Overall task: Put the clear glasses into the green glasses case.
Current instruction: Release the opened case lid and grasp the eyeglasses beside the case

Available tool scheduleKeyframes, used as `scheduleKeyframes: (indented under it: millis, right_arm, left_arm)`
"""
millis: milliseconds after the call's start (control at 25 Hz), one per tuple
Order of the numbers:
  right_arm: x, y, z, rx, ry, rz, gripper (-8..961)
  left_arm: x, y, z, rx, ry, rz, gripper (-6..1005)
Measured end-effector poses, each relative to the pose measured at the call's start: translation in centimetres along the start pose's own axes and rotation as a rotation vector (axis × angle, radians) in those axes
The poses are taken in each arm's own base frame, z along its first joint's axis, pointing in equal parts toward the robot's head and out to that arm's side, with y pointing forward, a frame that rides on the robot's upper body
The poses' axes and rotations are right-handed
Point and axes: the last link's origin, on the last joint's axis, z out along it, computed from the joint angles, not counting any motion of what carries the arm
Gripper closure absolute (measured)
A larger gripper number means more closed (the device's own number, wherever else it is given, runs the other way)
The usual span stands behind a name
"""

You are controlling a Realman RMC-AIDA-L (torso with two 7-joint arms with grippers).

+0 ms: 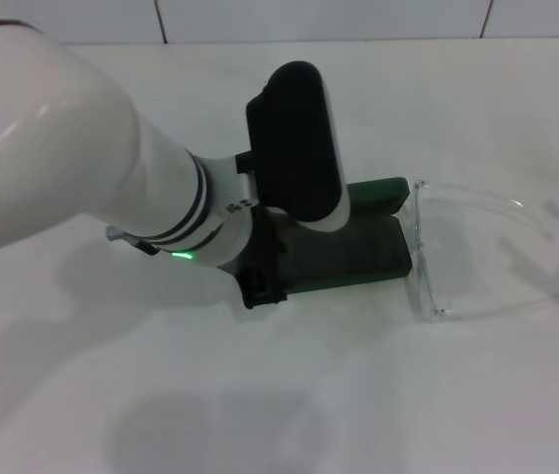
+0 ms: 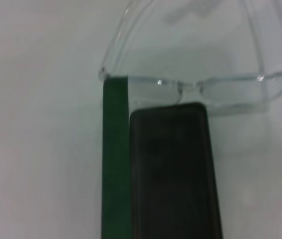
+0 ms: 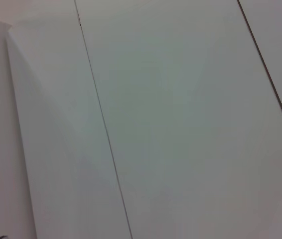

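No writing can be read anywhere; no letters are showing on the green glasses case [image 1: 359, 259] in any view.

In the head view, the case is lying open on the white counter [image 1: 289, 395], with its dark inside facing up and its green lid [image 1: 376, 191] standing along the far side. The clear glasses [image 1: 438, 259] are lying on the counter just beside the case's right end, not inside it. The front of the glasses is sitting against that end, and the thin arms are pointing away to the right. The left arm [image 1: 82, 168] is reaching in from the left, and the left gripper [image 1: 265, 281] is hanging over the left part of the case. Its jaws are hidden under the wrist (so it cannot be told if they are wide or narrow).

The left wrist view is looking down the case, showing the dark inside [image 2: 173, 174], the green lid edge [image 2: 116, 159] and the glasses' front [image 2: 201, 84] sitting across the end, which the head view shows less closely.

The right wrist view is showing only white wall panels [image 3: 181, 124] with thin seams. The right gripper is not showing in any view.
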Motion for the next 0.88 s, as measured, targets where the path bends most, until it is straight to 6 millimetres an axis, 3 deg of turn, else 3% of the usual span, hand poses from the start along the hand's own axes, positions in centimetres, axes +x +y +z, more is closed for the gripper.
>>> scheduleKeyframes:
  millis: [360,880]
  right_arm:
    - [0.1,0.0,0.2,-0.006,0.008,0.001,68]
    - [0.1,0.0,0.3,-0.007,0.010,0.001,68]
  left_arm:
    - [-1.5,-0.1,1.3,-0.013,-0.042,-0.031,592]
    - [-1.6,-0.4,1.8,0.008,-0.030,-0.026,591]
